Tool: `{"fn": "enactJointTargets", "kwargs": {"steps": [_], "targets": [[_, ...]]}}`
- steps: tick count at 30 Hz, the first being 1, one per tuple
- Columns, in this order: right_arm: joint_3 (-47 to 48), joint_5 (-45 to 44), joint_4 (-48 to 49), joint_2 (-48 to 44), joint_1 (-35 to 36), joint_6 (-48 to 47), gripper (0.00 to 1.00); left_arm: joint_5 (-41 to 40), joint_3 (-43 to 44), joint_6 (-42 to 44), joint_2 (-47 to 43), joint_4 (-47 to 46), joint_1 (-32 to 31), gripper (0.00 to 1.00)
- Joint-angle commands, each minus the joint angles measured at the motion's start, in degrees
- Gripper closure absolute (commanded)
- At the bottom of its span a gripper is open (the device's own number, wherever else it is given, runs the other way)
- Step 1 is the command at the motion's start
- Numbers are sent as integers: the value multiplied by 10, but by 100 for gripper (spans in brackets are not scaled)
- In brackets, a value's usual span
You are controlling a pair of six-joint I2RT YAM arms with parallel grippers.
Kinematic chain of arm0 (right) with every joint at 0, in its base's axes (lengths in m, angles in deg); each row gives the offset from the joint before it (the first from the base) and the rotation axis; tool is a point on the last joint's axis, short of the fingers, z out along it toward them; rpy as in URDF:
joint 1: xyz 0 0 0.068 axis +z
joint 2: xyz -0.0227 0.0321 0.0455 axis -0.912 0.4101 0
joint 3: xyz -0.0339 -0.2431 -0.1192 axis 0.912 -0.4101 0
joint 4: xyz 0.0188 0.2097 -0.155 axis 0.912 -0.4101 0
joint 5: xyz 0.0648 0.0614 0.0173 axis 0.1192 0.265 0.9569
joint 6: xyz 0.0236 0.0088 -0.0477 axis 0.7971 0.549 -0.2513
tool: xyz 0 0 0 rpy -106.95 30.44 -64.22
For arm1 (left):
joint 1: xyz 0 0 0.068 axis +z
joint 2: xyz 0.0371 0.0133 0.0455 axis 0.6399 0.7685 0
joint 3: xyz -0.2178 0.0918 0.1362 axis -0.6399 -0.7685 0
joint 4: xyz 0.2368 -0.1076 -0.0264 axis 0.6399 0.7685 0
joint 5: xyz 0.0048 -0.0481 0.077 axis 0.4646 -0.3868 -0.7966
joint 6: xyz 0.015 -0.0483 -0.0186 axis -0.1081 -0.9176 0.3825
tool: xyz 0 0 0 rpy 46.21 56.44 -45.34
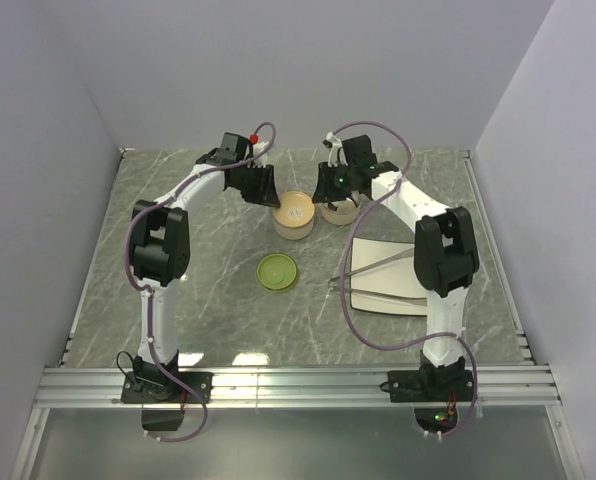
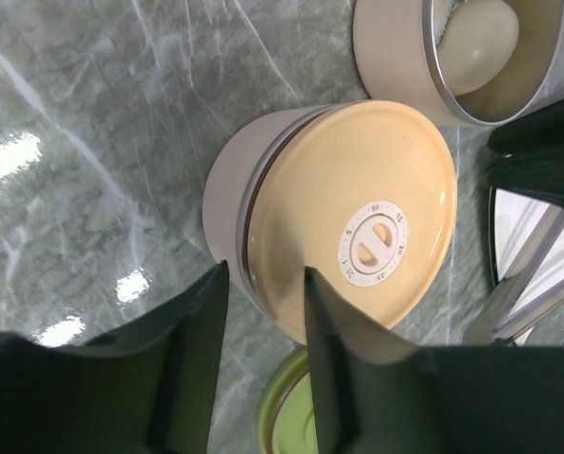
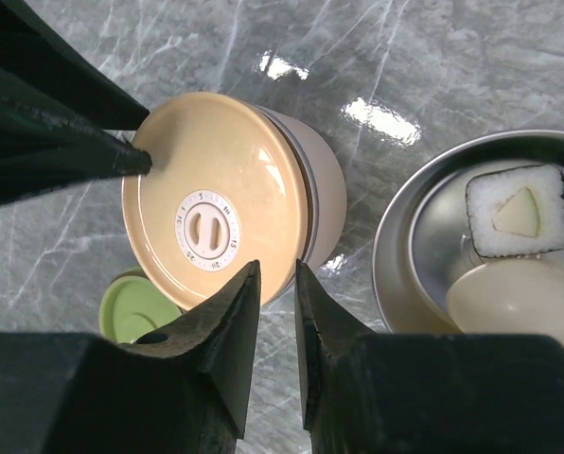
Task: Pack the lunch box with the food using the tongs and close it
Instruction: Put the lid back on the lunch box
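Anchoring the near edge: both arm bases, bolted side by side, each arm reaching away across the marbled worktop [image 1: 228,320].

Right of centre: a white plate [image 1: 403,300] with the tongs [image 1: 373,268] lying across it, neither claw on them; no food shows on the plate.

Mid-worktop: a green lid [image 1: 276,271] lying flat on its own, just nearer than the two tins.

Closed tin [image 2: 227,203]: round and cream-coloured, capped by a cream lid [image 2: 358,180] with a small dial at its centre. What it holds cannot be seen.

Left claw [image 2: 263,274]: released, fingers apart over the left edge of the cream lid and gripping nothing. From the right wrist view, one fingertip looks to touch the lid's rim.

Right claw [image 3: 277,270]: poised over the gap between the two tins, jaws narrowed to a slit with nothing between them.

Open tin [image 3: 393,236]: steel-lined and just beside the closed one. It holds an egg-like ball [image 3: 519,303] and a white-and-dark roll piece [image 3: 517,210], the two touching.

Step in hand: by the look of it, the closing stage. One tin is lidded, food sits in the other, and the tongs are set down.

Next move: probably covering the open tin. That would take a claw coming back to the green lid, gripping it by the rim, and setting it level over the egg and the roll. Whether that lid fits this tin cannot be told.
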State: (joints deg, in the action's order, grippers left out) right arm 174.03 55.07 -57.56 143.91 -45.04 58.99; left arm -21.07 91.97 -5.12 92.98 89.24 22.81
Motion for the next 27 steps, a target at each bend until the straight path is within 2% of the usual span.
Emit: {"fn": "enactJointTargets", "kwargs": {"steps": [1,4,10,14,16,23,27], "targets": [[34,2,21,5,5,-10,72,-5,16,11,-19,7,-4,56],[35,-2,18,3,4,-13,73,-5,15,16,-34,3,-4,50],[14,0,27,-33,3,-5,70,-14,3,39,-84,-12,-6,47],[-15,16,47,-97,-5,14,64,-37,-9,87,-129,-35,-22,45],[-29,29,54,-118,-19,33,60,-75,-11,115,-137,-39,-45,43],[-30,55,26,-175,-83,61,50,-164,38,147,-85,-5,-106,41],[-54,70,18,-198,-120,58,50,-194,66,144,-48,9,-124,41]]}}
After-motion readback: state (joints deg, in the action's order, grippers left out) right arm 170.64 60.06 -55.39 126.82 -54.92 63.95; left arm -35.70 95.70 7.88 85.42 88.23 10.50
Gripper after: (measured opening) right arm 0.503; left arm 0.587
